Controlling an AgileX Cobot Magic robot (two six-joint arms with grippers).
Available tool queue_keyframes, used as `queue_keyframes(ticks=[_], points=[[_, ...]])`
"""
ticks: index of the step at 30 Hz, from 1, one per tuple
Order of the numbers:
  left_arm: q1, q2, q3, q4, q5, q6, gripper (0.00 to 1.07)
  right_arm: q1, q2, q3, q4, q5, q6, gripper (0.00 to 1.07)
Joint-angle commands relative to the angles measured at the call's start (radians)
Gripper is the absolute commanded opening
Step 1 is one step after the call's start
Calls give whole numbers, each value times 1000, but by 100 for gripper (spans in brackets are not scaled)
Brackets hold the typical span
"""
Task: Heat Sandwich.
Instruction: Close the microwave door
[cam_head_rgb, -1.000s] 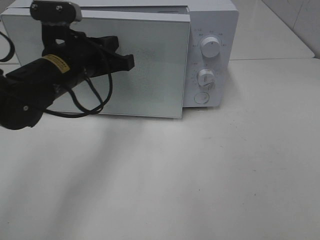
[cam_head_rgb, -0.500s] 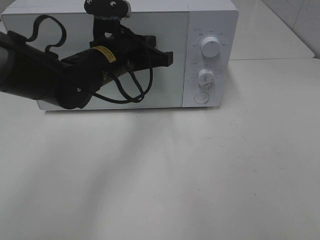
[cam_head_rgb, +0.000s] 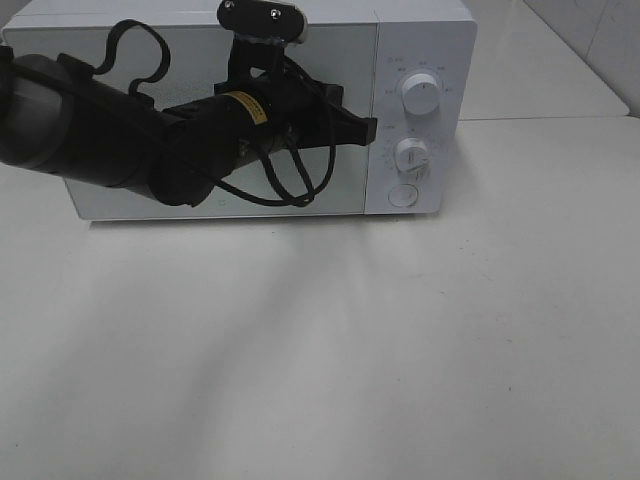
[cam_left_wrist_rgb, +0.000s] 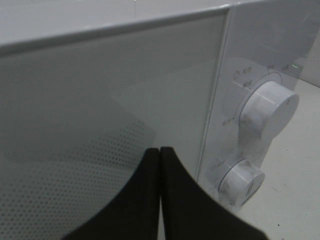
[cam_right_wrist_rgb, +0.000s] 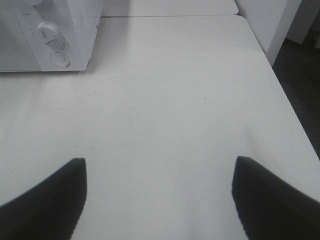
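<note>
Although the sandwich named by the task cannot be seen in any view, the white microwave (cam_head_rgb: 240, 110) is seen standing at the far side of the worktop (cam_head_rgb: 380, 340) with its door (cam_head_rgb: 200, 190) flush against the body, so the sandwich is judged to be either shut inside or out of frame; which cannot be told. The left arm is stretched across the door front, and the left gripper (cam_head_rgb: 368, 128) is held at the door's 3 o'clock edge, its fingers (cam_left_wrist_rgb: 150, 200) pressed together with nothing pinched. From those fingers the control panel lies toward 3 o'clock: the upper knob (cam_head_rgb: 420, 95) at about 2 o'clock, the lower knob (cam_head_rgb: 411, 155) at about 4 o'clock, the round button (cam_head_rgb: 401, 195) beyond it. The left arm is clearly the nearer one. The right gripper (cam_right_wrist_rgb: 159, 192) is seen only in its own wrist view, fingers spread wide over bare worktop, well apart from the microwave.
</note>
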Motion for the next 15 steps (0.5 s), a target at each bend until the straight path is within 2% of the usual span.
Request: queue_keyframes(ticks=[1, 9, 15], points=[[12, -26, -21, -79, 38, 0, 0, -3, -27, 1, 1, -15, -11, 76], [-3, -75, -21, -75, 170, 0, 0, -3, -27, 1, 1, -15, -11, 76], [-14, -126, -20, -70, 336, 0, 0, -3, -27, 1, 1, -15, -11, 76]])
